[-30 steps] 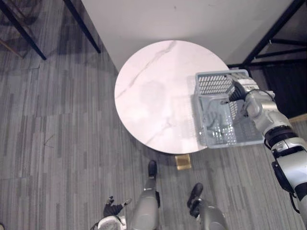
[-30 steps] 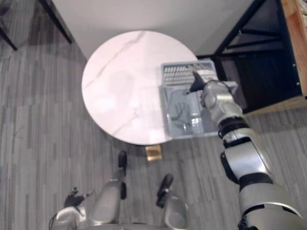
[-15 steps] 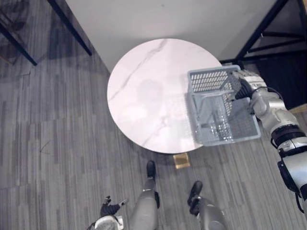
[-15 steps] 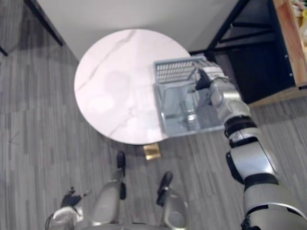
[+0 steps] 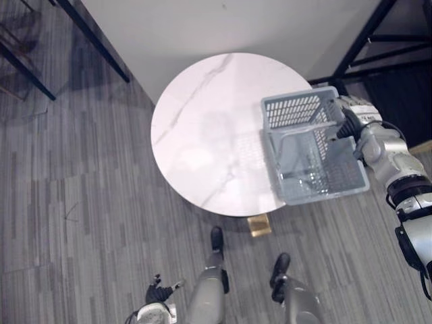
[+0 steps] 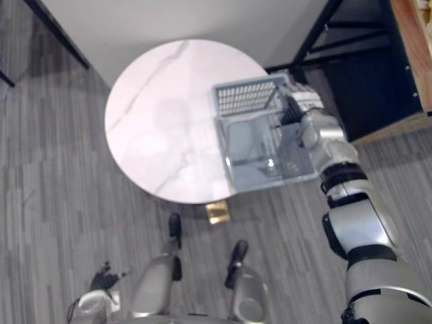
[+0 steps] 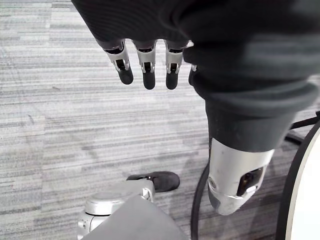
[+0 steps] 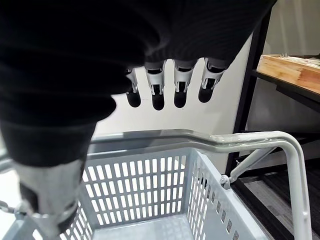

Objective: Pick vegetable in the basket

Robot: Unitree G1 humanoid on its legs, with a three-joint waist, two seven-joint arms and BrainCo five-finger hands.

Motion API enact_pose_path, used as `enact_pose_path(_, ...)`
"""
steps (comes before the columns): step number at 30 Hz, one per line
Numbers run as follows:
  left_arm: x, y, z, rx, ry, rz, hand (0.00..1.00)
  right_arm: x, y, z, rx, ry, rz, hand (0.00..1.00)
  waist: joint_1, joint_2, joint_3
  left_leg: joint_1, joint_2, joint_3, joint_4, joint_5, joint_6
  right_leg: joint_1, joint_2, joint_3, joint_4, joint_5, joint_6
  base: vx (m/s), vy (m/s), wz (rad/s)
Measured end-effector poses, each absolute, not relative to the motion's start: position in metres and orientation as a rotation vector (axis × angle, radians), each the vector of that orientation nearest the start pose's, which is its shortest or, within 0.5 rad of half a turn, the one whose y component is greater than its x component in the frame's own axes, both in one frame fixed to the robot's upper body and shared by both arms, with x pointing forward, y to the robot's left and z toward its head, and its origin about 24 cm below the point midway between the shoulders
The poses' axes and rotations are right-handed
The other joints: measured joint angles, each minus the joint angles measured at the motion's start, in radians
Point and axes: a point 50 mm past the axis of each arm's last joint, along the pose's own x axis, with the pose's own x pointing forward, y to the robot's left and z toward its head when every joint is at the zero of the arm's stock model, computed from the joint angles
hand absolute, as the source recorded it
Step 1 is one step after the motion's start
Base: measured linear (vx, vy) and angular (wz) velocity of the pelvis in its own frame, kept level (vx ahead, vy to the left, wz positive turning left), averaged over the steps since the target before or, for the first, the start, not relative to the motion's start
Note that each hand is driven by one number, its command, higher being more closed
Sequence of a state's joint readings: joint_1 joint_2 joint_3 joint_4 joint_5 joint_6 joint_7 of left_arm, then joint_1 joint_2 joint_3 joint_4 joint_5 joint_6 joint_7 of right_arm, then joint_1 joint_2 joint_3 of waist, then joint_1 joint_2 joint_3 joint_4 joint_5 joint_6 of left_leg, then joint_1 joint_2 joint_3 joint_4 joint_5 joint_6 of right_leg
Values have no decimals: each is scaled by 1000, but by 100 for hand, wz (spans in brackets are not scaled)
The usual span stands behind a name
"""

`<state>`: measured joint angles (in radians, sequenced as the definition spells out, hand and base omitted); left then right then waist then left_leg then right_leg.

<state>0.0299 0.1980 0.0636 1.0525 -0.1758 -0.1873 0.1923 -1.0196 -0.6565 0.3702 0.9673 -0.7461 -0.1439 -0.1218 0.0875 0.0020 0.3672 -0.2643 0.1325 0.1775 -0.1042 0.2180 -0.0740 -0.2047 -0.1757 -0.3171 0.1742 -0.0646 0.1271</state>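
One end of the basket's handle [image 8: 250,138] vanishes behind the right hand [image 8: 181,82].

Round white marble table [image 5: 202,135] on grey striped carpet floor [image 5: 74,202]; white wall [image 5: 223,27] and black metal frame [image 5: 367,34] just behind it.

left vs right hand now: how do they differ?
Left hand hangs low over the floor, fingers relaxed, touching nothing; right hand is up at the basket handle. Left hand is far from the table; right hand is by its right edge. Both wear dark ribbed covers.
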Motion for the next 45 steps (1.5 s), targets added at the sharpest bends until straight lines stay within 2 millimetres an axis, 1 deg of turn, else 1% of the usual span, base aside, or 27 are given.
enact_pose_path(6, 126, 245, -137, 95, 865, 438, 0, 400, -245, 196, -1532, -160, -102, 0, 1, 9, 1, -13, -2, -16, 0, 1, 1, -2, 0, -12, -3, 0, 0, 28, -17, 6)
enact_pose_path(10, 128, 243, -137, 98, 862, 427, 0, 401, -248, 191, -1527, -128, -102, 0, 4, 11, 3, -19, -5, -25, 0, 2, 2, -2, -2, -19, -3, -1, -1, 28, -12, 8)
enact_pose_path(11, 129, 242, -137, 103, 862, 419, 0, 401, -248, 190, -1525, -124, -102, 100, 4, 14, 5, -23, -6, -28, 0, 2, 2, -4, -2, -23, -3, -1, -1, 21, -9, 11)
enact_pose_path(14, 130, 239, -138, 100, 857, 414, 0, 400, -254, 187, -1516, -100, -119, 100, 9, 27, 12, -41, -8, -37, 0, 6, 7, -18, -4, -30, 0, -1, -1, 15, -8, 8)
enact_pose_path(18, 130, 235, -139, 94, 858, 424, 0, 398, -269, 191, -1448, -88, -220, 100, 15, 51, 24, -45, -15, -46, 0, 8, 9, -18, -9, -35, 2, -2, -1, 18, -5, 6)
enact_pose_path(20, 130, 233, -139, 98, 859, 416, 0, 398, -271, 192, -1440, -90, -245, 100, 16, 55, 26, -45, -16, -46, 0, 8, 9, -18, -11, -35, 2, -2, -1, 0, 0, 0)
enact_pose_path(24, 131, 227, -140, 97, 860, 399, 0, 398, -272, 191, -1456, -81, -260, 100, 24, 57, 28, -45, -18, -46, 0, 5, 5, -17, -12, -35, 1, -4, -3, 0, 0, 0)
enact_pose_path(29, 131, 221, -141, 81, 864, 391, 0, 398, -270, 190, -1454, -79, -251, 100, 26, 57, 27, -38, -20, -46, 4, 7, 6, -11, -14, -36, 0, -4, -3, 24, -8, 0)
enact_pose_path(31, 131, 220, -141, 80, 863, 391, 0, 399, -267, 184, -1454, -62, -232, 100, 25, 57, 27, -20, -21, -47, 3, 6, 5, 9, -16, -39, -3, -4, -3, 20, -8, 1)
enact_pose_path(35, 135, 220, -139, 79, 845, 388, 0, 400, -262, 178, -1493, -47, -190, 100, 25, 56, 27, -1, -21, -51, 3, 3, 1, 36, -15, -47, -10, -4, -2, 10, -10, 3)
enact_pose_path(37, 134, 220, -140, 83, 853, 387, 0, 400, -257, 173, -1523, -45, -148, 100, 25, 51, 24, 13, -21, -51, 3, 1, -2, 54, -15, -50, -17, -4, -2, 6, -5, 2)
enact_pose_path(38, 134, 221, -139, 83, 854, 389, 0, 400, -251, 169, -1546, -57, -112, 100, 25, 47, 22, 23, -21, -49, 4, 0, -3, 63, -15, -50, -18, -4, -2, 35, -18, 2)
enact_pose_path(40, 133, 224, -140, 91, 865, 400, 0, 396, -232, 160, -1589, -119, -24, 100, 23, 34, 15, 42, -20, -46, 6, -3, -7, 86, -15, -50, -24, -4, -2, 48, -23, -2)
enact_pose_path(41, 132, 226, -140, 92, 872, 409, 0, 393, -223, 153, -1603, -146, 28, 100, 20, 22, 7, 52, -20, -43, 6, -6, -10, 95, -15, -50, -28, -4, -1, 61, -29, -8)
enact_pose_path(42, 131, 229, -140, 92, 877, 421, 0, 388, -211, 143, -1612, -177, 105, 100, 19, 5, -5, 67, -20, -35, 6, -7, -12, 109, -15, -45, -33, -4, -1, 41, -19, -11)
enact_pose_path(43, 130, 231, -140, 91, 882, 426, 0, 385, -205, 138, -1615, -192, 143, 100, 17, -5, -13, 73, -19, -26, 6, -8, -13, 111, -16, -40, -34, -4, -1, 53, -27, -18)
enact_pose_path(44, 128, 233, -140, 108, 892, 420, 0, 378, -194, 129, -1613, -225, 217, 100, 8, -23, -39, 78, -19, -23, 6, -9, -15, 113, -16, -32, -36, -4, -1, 36, -18, -15)
enact_pose_path(45, 126, 235, -141, 120, 900, 416, 0, 371, -182, 121, -1606, -267, 284, 100, -8, -40, -68, 81, -19, -20, 6, -10, -16, 113, -16, -28, -38, -3, -1, 43, -20, -16)
